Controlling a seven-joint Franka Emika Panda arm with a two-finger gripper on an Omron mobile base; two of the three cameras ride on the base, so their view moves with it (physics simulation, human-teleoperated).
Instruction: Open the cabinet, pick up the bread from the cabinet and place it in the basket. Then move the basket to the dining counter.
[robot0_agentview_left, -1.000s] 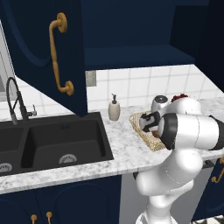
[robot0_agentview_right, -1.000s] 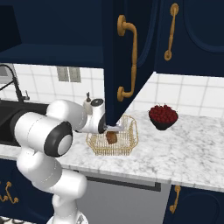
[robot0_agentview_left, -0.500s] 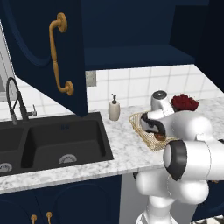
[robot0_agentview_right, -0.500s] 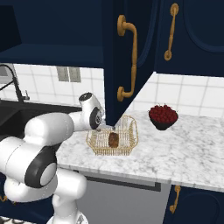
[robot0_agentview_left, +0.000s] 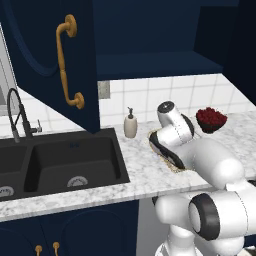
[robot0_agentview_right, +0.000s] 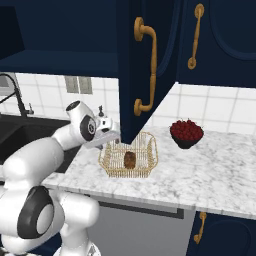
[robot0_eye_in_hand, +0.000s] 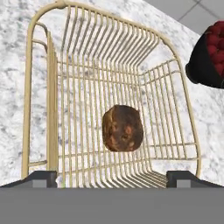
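Pincer (robot0_eye_in_hand: 112, 177) tips are spread wide and empty above the basket (robot0_eye_in_hand: 40, 109), where the bread (robot0_eye_in_hand: 123, 127) lies on the wire floor. Basket is judged light and stiff, its open weave best pinched at one rim wall. Marbled surface (robot0_agentview_right: 210, 172) lies open to the right, past the dark red bowl (robot0_agentview_right: 186, 134); the open cabinet (robot0_agentview_right: 145, 65) door hangs close overhead.

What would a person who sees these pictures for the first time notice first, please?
Probably the white robot arm bent low over the marbled counter, with its open gripper right above a golden wire basket. A small brown piece of bread lies in the middle of that basket. Above, the tall navy cabinet stands open, and a dark bowl of red fruit sits to the right of the basket.
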